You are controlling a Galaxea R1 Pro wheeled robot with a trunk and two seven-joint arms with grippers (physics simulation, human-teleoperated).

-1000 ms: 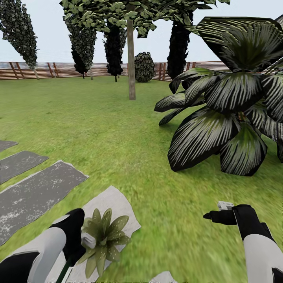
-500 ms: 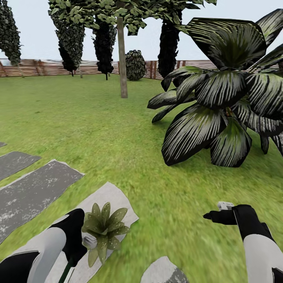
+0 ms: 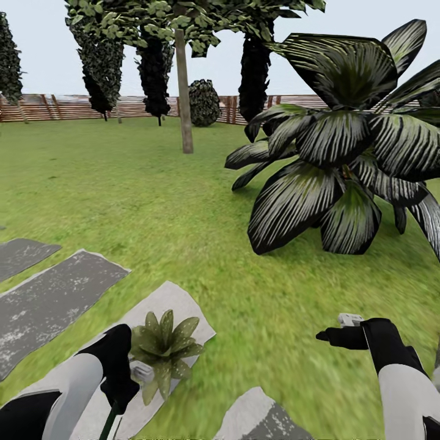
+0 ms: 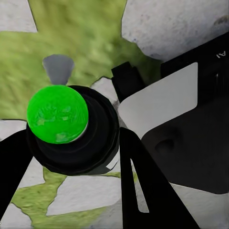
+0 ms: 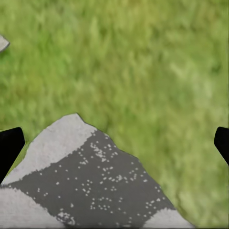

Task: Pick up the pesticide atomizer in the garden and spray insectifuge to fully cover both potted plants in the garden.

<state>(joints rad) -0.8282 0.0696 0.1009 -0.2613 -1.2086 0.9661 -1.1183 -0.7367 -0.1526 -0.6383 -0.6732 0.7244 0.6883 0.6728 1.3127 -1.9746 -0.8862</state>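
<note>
One potted plant (image 3: 162,346), a low rosette of pointed speckled green leaves, sits on a pale paving slab (image 3: 177,305) just ahead of my left hand. My left gripper (image 3: 120,380) is shut on the pesticide atomizer (image 4: 58,114), a black body with a bright green round top, held between the two black fingers (image 4: 143,191). The gripper's white part (image 3: 142,371) pokes out right beside the rosette's leaves. My right gripper (image 3: 333,335) hangs open over the grass, with nothing between its fingertips (image 5: 9,145). The second potted plant is out of view.
A tall palm (image 3: 342,153) with dark white-streaked fronds stands ahead on the right. Grey stone slabs (image 3: 55,296) run along the left, and another slab (image 3: 260,418) lies near my base. A tree trunk (image 3: 183,91) and the wooden slat fence (image 3: 67,107) lie far across the lawn.
The whole view has shifted: the palm, tree and fence slid left and the rosette drifted a little right and up, so the camera moved. Both arms keep their pose.
</note>
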